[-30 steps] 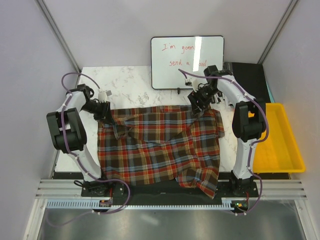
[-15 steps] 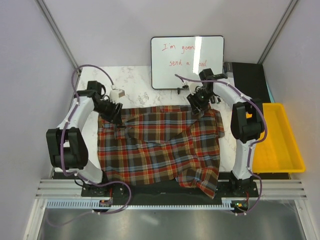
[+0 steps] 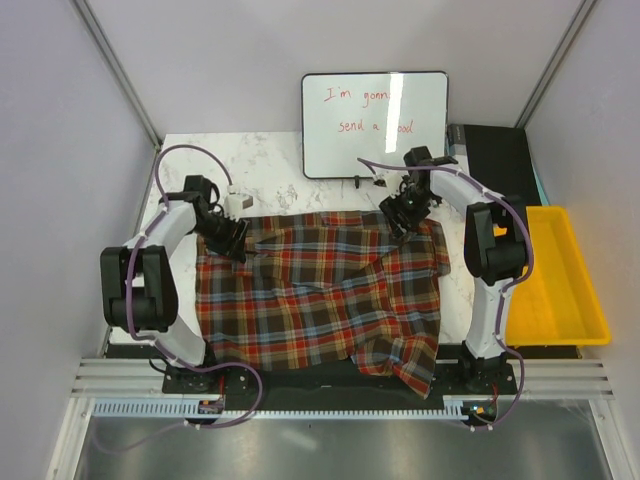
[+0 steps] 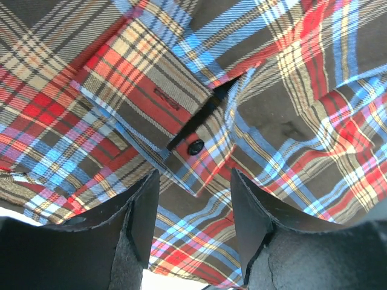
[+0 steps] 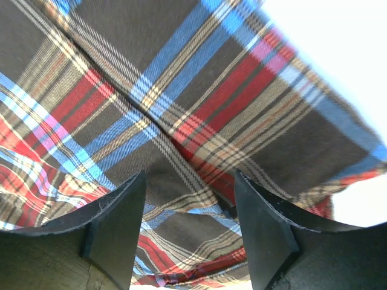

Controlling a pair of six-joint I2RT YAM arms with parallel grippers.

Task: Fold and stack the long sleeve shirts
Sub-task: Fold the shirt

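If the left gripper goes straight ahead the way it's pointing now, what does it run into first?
The plaid shirt. The left gripper points open-jawed at the fabric, roughly at a folded strip with a dark button; nothing shows in between, though the gap is hard to judge.

My left arm (image 3: 150, 240) arches up from its base and bends in toward the shirt (image 3: 320, 300), which puts my left gripper (image 3: 230, 238) over the shirt's far left corner. Its jaws stand apart and point down at the cloth, with nothing pinched between them. My right arm (image 3: 485, 215) reaches over the shirt's far right corner. My right gripper (image 3: 402, 215) hangs there, jaws likewise parted and holding nothing.
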